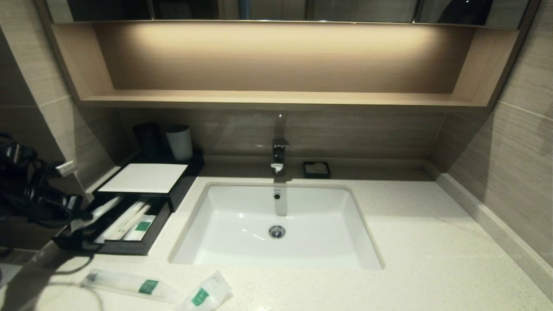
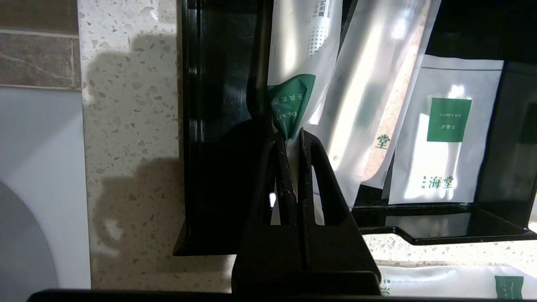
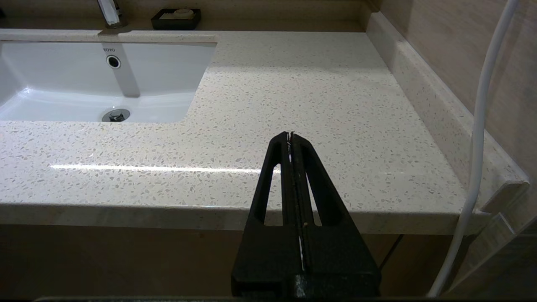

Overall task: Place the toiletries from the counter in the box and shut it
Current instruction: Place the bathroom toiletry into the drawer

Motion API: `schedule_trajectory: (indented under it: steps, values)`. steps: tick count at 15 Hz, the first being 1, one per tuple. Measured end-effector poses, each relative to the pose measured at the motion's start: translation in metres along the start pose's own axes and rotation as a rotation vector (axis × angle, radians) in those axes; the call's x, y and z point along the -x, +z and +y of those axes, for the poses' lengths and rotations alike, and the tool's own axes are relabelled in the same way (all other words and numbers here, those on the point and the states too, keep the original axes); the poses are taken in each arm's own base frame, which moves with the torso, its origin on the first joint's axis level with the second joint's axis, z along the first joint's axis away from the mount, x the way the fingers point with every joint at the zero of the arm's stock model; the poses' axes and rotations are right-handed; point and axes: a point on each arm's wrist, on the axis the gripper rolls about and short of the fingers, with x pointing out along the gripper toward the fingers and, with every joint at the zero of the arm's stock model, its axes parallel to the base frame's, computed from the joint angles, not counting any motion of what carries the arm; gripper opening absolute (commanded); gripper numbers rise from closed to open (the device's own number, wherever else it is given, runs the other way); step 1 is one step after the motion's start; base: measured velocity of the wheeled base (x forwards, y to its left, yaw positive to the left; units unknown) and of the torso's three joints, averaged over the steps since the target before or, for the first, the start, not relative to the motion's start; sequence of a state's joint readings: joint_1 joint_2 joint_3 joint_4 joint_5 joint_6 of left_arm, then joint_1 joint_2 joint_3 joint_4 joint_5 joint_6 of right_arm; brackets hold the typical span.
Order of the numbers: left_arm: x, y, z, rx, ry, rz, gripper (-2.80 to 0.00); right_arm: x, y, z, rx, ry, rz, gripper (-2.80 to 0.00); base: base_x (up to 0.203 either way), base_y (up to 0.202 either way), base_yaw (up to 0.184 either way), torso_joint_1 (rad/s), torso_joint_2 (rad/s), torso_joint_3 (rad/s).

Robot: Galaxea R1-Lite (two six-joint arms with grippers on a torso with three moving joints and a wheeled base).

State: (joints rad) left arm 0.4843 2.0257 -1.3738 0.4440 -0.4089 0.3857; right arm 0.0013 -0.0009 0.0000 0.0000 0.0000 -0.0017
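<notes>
The left hand (image 2: 292,138) pinches a frosted sachet (image 2: 300,54) by its green label, hanging over the open black drawer (image 2: 218,126). At three o'clock from it lie a slim sachet (image 2: 369,92) and a wide sachet (image 2: 444,134). Another sachet (image 2: 457,281) rests on the speckled desk (image 2: 130,147) at five o'clock.

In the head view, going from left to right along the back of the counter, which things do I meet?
Black cup → white cup → faucet → soap dish.
</notes>
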Motion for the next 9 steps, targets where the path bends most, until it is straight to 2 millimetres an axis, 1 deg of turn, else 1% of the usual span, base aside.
schedule_trajectory:
  steps: [9]
  values:
    - [-0.012,0.002,0.004,-0.010,0.003,-0.019,-2.80,0.000,0.000,0.000,0.000,0.000,0.000,-2.80,0.000,0.000,0.000,0.000,0.00,0.000]
